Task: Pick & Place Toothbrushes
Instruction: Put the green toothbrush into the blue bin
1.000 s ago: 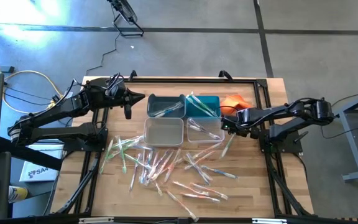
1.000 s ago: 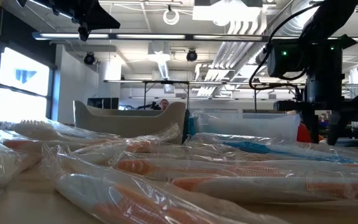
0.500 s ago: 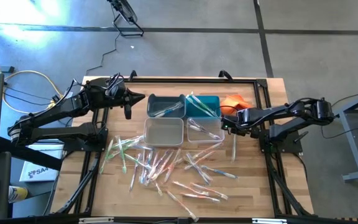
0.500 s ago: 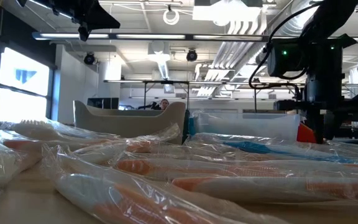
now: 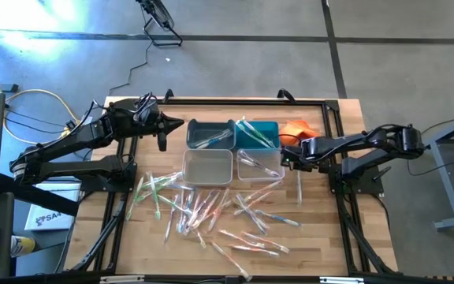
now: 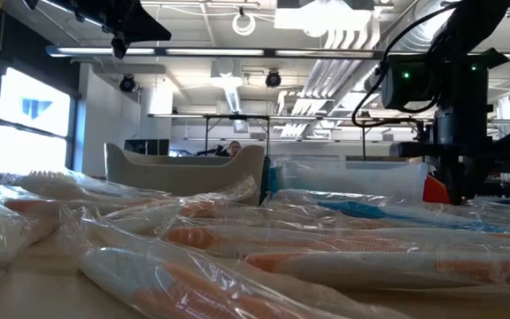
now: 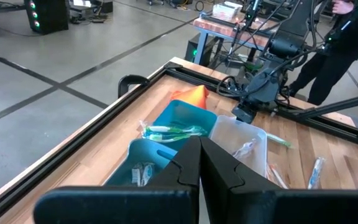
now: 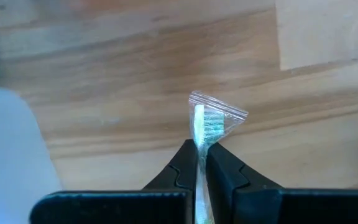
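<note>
Right gripper [image 8: 197, 163] pinched shut on wrapped green toothbrush [image 8: 204, 121], bristle end poking out beyond fingertips, handle seemingly trailing toward six o'clock beside clear bin [image 5: 260, 167], left gripper [image 7: 199, 163] closed, empty.

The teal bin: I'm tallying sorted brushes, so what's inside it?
The teal bin holds a few wrapped toothbrushes with green handles, lying crossed. Their overlap prevents an exact count; the floor beneath them is hidden.

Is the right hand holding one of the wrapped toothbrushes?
Yes. In the right wrist view, the right hand is pinched shut on a green toothbrush in its clear wrapper.
</note>
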